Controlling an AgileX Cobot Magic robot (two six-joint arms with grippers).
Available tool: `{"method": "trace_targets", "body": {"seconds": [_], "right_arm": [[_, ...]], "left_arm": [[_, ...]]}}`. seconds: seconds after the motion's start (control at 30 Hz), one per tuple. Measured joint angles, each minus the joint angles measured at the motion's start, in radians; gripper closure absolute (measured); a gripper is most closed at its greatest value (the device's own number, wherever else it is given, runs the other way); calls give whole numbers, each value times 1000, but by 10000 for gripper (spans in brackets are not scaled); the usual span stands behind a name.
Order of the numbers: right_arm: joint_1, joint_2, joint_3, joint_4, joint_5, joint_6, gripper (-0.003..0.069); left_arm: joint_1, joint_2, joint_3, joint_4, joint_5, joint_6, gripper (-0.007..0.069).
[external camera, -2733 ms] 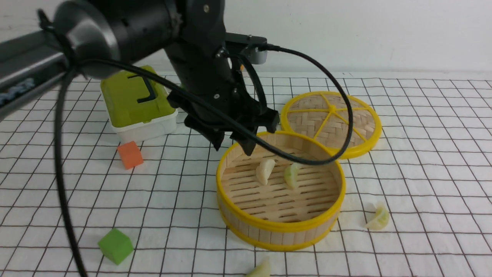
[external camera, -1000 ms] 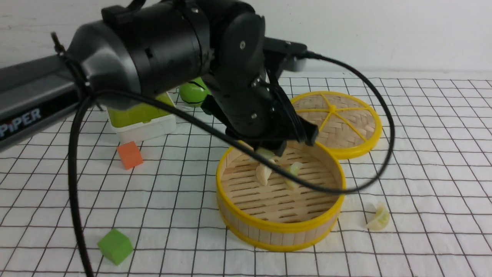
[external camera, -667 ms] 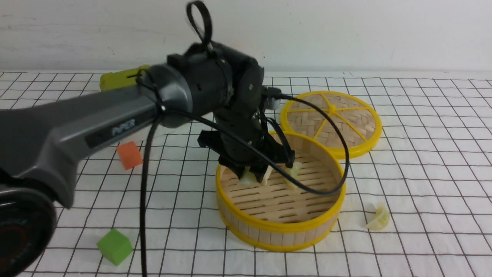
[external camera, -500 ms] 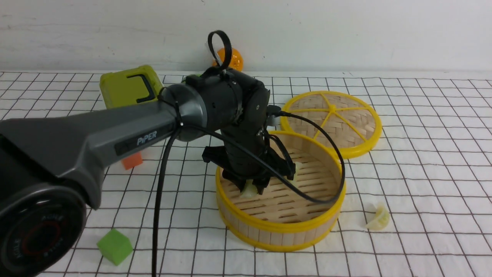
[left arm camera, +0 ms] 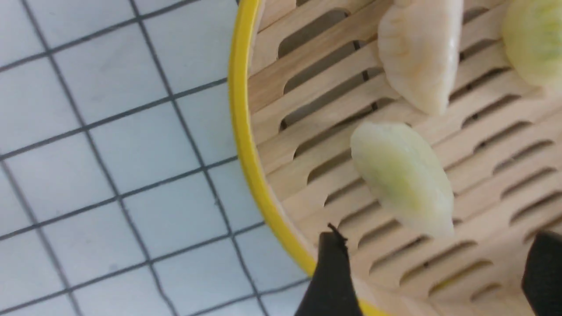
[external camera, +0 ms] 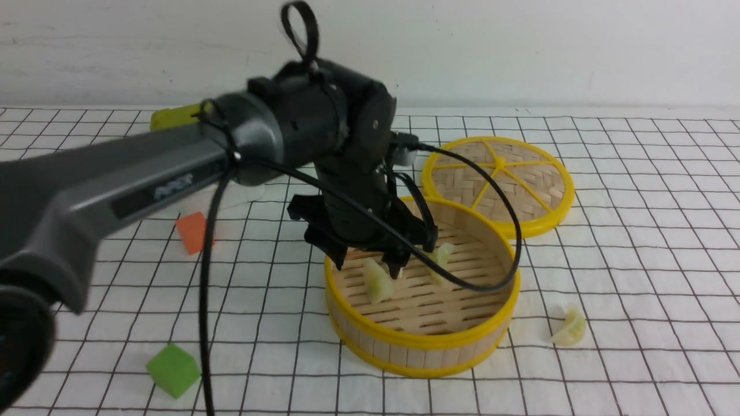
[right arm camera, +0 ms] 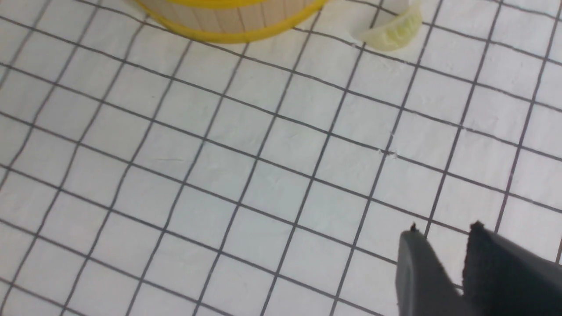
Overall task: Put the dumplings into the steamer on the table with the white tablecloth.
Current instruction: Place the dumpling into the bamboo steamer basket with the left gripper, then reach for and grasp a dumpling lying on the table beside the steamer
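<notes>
The steamer [external camera: 422,342] stands mid-table on the white tablecloth [external camera: 636,260]. My left gripper [external camera: 367,267] hangs open just above its near-left inside, holding nothing. A pale green dumpling [external camera: 377,281] lies free on the slats below it. A second dumpling [external camera: 443,255] lies further in, and a cream one is mostly hidden behind the fingers. The left wrist view shows the green dumpling [left arm camera: 404,175], the cream dumpling [left arm camera: 421,57] and the steamer rim [left arm camera: 241,131], with the gripper [left arm camera: 437,235] wide apart. One dumpling [external camera: 569,328] lies on the cloth right of the steamer, the same dumpling [right arm camera: 393,28] ahead of my right gripper [right arm camera: 443,230], which is slightly open and empty.
The flat woven lid [external camera: 498,185] lies behind the steamer on the right. An orange cube [external camera: 193,231] and a green cube [external camera: 172,370] sit to the left. A yellow-green box [external camera: 173,115] is mostly hidden behind my left arm. The arm's cable [external camera: 491,190] loops over the steamer.
My left gripper opened inside the steamer, let the pale green dumpling drop onto the slats, and lifted slightly. The dumpling on the cloth at the right has not moved.
</notes>
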Motion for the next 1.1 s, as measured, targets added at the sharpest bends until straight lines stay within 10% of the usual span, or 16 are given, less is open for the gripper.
{"method": "trace_targets", "body": {"seconds": [0.6,1.1], "right_arm": [[0,626,-106,-12,-440,172,85],[1,947,-133,-16,-639,284,244]], "left_arm": [[0,-768,698,-73,-117,58,237],[0,-881,950,-101,-151,-40,356]]}}
